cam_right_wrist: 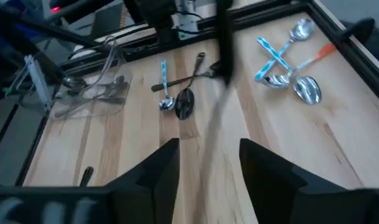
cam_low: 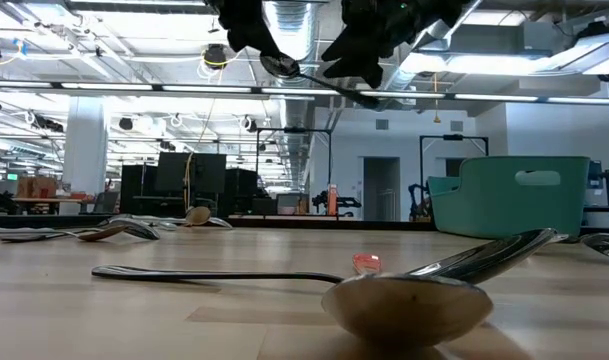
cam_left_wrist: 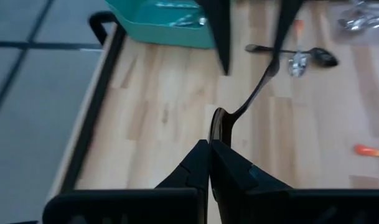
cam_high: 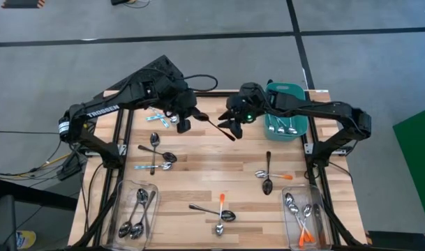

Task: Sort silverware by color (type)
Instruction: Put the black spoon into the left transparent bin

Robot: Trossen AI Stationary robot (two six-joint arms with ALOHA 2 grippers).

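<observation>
Now, just left of frame centre in the high view, keep your left gripper (cam_high: pixel 185 123) pinched on the dark spoon (cam_high: pixel 219 129) by its bowl while, beside it rightward, your right gripper (cam_high: pixel 233 123), jaws spread, comes up to the handle to take it.

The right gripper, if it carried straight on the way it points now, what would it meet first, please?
Most likely the dark-handled spoon held in the shut left gripper: its handle runs between the right gripper's open jaws. Beyond lies bare table, though depth is unclear.
</observation>
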